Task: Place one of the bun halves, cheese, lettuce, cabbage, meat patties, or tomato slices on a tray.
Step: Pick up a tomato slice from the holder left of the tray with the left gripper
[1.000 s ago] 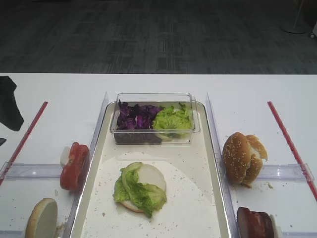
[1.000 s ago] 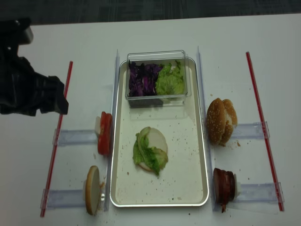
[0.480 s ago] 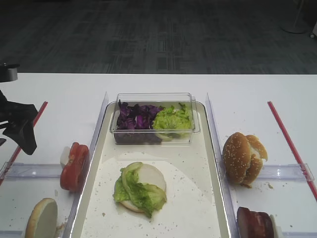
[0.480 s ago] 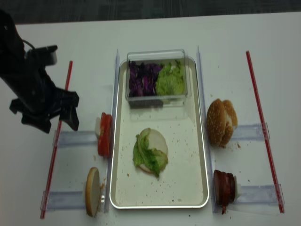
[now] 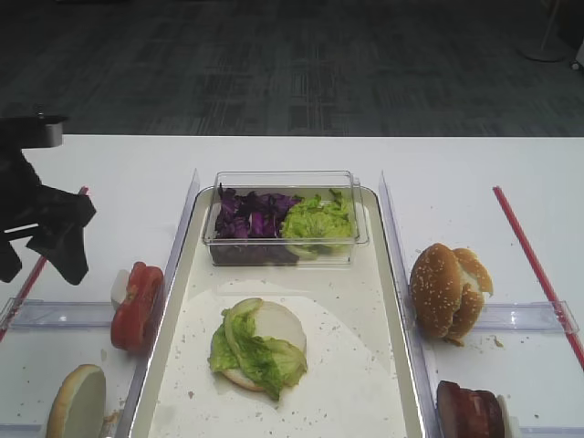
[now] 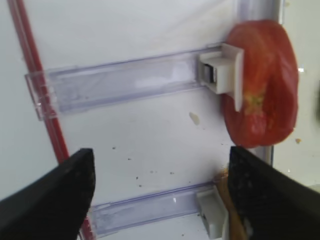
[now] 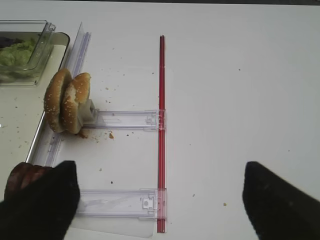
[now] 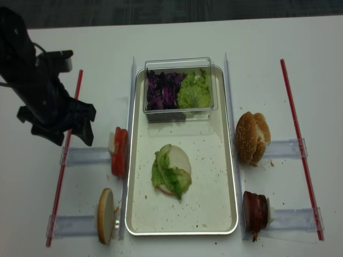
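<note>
The tray (image 8: 210,188) lies in the middle, with a bun half topped with lettuce (image 8: 172,172) on its floor. Tomato slices (image 8: 119,151) stand on edge in a clear holder left of the tray, also seen in the left wrist view (image 6: 260,90). My left gripper (image 8: 72,140) hovers open just left of them, nothing between its fingers (image 6: 60,195). Another bun half (image 8: 105,216) stands at the front left. Bun halves (image 8: 252,137) and meat patties (image 8: 255,212) stand right of the tray. My right gripper (image 7: 160,172) is open over bare table, right of the patties (image 7: 25,177).
A clear tub (image 8: 179,63) at the tray's far end holds purple cabbage (image 8: 165,90) and green lettuce (image 8: 194,92). Red strips (image 8: 72,115) (image 8: 295,123) run down both sides. Clear plastic holder rails (image 8: 88,156) (image 7: 127,119) lie between the strips and the tray.
My left arm has come in from the left edge and moved right, toward the tomato slices. Nothing on the table has shifted.
</note>
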